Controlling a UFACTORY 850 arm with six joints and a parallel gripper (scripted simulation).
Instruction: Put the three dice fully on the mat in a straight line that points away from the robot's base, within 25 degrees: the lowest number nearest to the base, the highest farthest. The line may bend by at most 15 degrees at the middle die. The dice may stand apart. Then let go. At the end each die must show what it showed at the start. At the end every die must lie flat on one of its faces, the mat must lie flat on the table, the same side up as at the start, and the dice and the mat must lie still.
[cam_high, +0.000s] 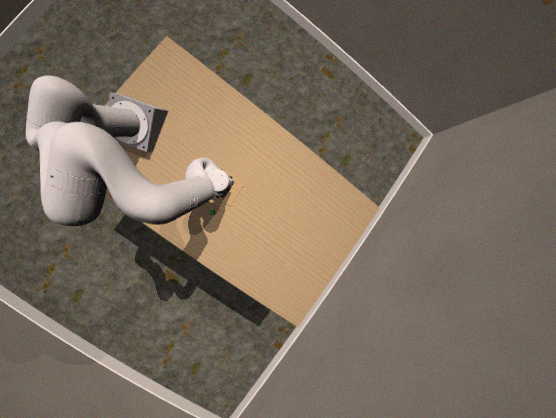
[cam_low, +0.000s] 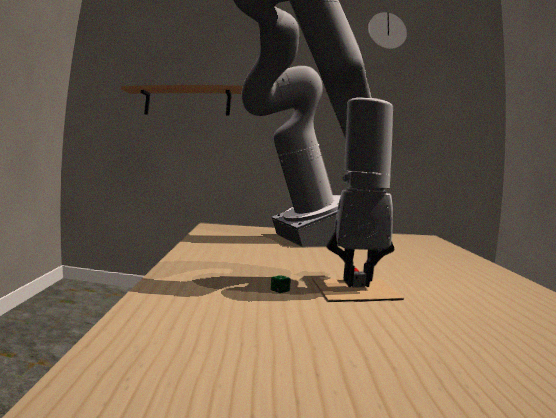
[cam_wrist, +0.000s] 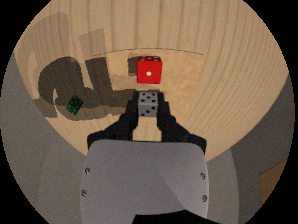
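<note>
My gripper (cam_low: 359, 282) (cam_wrist: 148, 99) points down over the thin wooden mat (cam_high: 236, 194) (cam_low: 385, 295) (cam_wrist: 182, 82), shut on the grey die (cam_low: 359, 279) (cam_wrist: 148, 104). That die is low at the mat; I cannot tell whether it touches it. The red die (cam_low: 356, 270) (cam_wrist: 149, 71) is on the mat on the base side of the grey die, mostly hidden in the exterior view. In the wrist view its large visible face has one white pip. The green die (cam_high: 212, 212) (cam_low: 280, 284) (cam_wrist: 74, 105) is on the table off the mat, left in the exterior view.
The wooden table (cam_high: 300, 225) (cam_low: 225, 360) bears the arm's base (cam_high: 145, 141) (cam_low: 305, 227) at its far end in the exterior view. The arm's shadow falls over the green die. The arm hides part of the mat in the top view.
</note>
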